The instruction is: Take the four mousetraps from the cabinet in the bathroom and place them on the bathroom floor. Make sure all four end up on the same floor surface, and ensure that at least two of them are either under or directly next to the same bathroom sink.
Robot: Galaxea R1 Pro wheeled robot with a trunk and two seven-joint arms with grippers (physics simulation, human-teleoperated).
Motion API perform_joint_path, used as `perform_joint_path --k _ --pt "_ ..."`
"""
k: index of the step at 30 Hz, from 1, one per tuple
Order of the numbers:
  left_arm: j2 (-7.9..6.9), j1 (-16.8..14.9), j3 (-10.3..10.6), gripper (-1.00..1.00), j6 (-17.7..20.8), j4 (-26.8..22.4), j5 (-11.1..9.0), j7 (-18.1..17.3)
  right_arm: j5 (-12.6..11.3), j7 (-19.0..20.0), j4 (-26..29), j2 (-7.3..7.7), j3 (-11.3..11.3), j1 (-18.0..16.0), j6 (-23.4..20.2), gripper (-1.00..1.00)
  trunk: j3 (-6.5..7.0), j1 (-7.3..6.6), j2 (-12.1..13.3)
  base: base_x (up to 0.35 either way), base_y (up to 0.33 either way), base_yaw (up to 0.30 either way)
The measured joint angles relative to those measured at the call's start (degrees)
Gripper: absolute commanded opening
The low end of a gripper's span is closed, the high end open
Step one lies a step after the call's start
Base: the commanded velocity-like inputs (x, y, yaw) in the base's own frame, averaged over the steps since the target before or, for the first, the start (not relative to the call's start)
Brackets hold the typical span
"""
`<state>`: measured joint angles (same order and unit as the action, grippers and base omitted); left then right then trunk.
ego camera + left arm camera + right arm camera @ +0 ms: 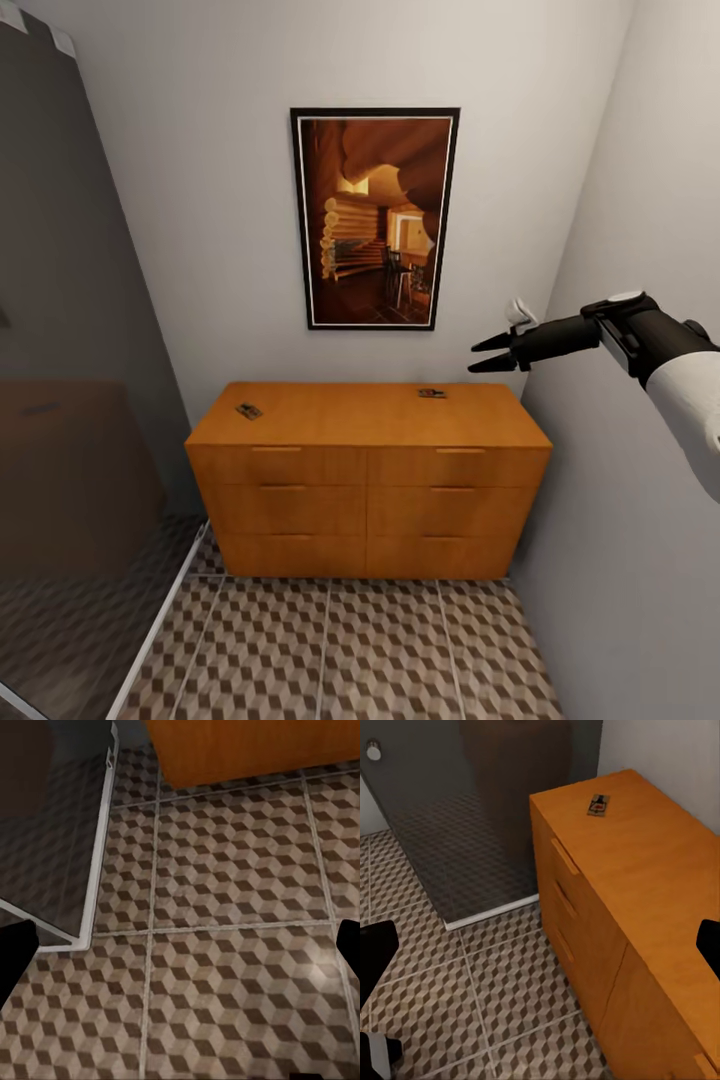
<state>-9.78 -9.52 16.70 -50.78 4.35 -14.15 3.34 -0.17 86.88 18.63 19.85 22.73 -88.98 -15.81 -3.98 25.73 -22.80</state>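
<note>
On top of the orange-brown cabinet (368,414) lie two mousetraps, well apart: one mousetrap (249,411) near the left end, about midway between front and back, and another mousetrap (432,393) toward the right, close to the back wall. From my right wrist camera I see the first trap (598,805) lying flat on the wood, away from the edges. All six drawers look closed, their slim bar handles flush in two columns. My right claw (492,355) hangs in the air above and just beyond the cabinet's right end, its two dark fingers spread wide and pinching nothing, pointing left toward the wall. My left claw (180,945) shows as dark fingertips at either edge of its own wrist camera, spread wide and empty over the bathroom floor (232,945), whose cube-patterned tiles run up to the cabinet's base. A framed picture (373,218) of a log interior hangs on the wall above the cabinet. To the left stands a dark glass panel (70,400) with a white sill along the floor.
</note>
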Motion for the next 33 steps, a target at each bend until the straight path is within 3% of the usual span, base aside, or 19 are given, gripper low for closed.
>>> perform_joint_path --k 14,21,33 --pt "0.55 0.1 -0.1 1.0 0.1 -0.1 0.0 0.1 0.0 0.3 -7.5 -1.45 0.1 0.1 1.9 1.0 0.0 0.0 0.0 0.234 0.0 0.0" --pt "0.55 0.1 -0.1 1.0 0.1 -0.1 0.0 0.1 0.2 0.1 -14.5 -2.28 0.1 0.1 8.9 1.0 0.0 0.01 0.0 0.131 0.0 0.0" --pt "0.46 0.1 -0.1 1.0 0.2 -0.1 0.0 0.1 0.6 -0.1 -15.5 -1.8 0.1 0.1 10.5 1.0 0.0 0.0 0.0 0.205 0.0 0.0"
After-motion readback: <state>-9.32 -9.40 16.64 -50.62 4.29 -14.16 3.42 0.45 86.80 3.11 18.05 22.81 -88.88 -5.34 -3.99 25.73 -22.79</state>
